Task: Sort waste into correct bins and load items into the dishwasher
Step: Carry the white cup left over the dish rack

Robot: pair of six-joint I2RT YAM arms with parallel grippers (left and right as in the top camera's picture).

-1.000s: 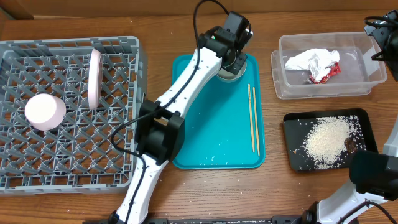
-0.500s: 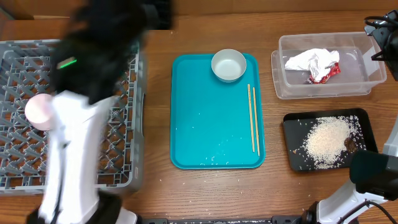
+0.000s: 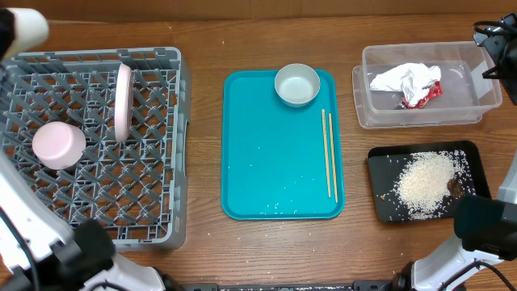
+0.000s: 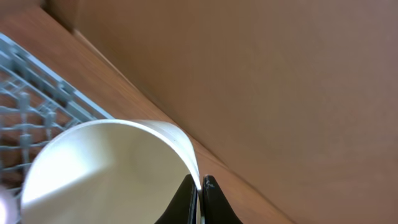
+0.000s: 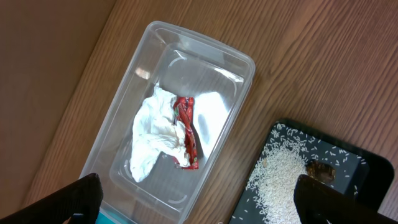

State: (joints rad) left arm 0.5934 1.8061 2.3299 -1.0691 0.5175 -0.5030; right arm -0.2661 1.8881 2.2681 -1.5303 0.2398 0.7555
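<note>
Left wrist view: left gripper [image 4: 200,190] is pinched fully closed on the rim of a white bowl [image 4: 106,171], with the bowl's wall between the two fingers and its mouth toward the camera. A corner of the grey rack [image 4: 28,118] shows low at the left, so I judge the bowl hangs by the rack's back edge, not yet over the pegs. Overhead agrees: a white round shape sits at the picture's top-left corner, just beyond the rack. In the rack are a pink plate [image 3: 123,101] upright on edge between pegs and a pale cup [image 3: 58,144] near the left wall (cup or bowl, I cannot tell for certain). On the teal tray [image 3: 266,186] are a second bowl [image 3: 296,85] at the far end, chopsticks [image 3: 327,153] along the right side and a few stray grains. Right gripper [image 5: 198,193] hangs wide open and empty near the clear tub [image 5: 239,68], which holds crumpled paper [image 5: 152,140] and a red wrapper [image 5: 186,130]. Rice [image 5: 280,174] lies in the black tray [image 5: 373,168]. Step in hand, as I read it: loading the held bowl. The next move calls for carrying it inward over free pegs clear of the plate and cup, tipping it mouth-down, lowering until the pegs support it, and only then opening. The rim pinch is thin, but I go quickly.
</note>
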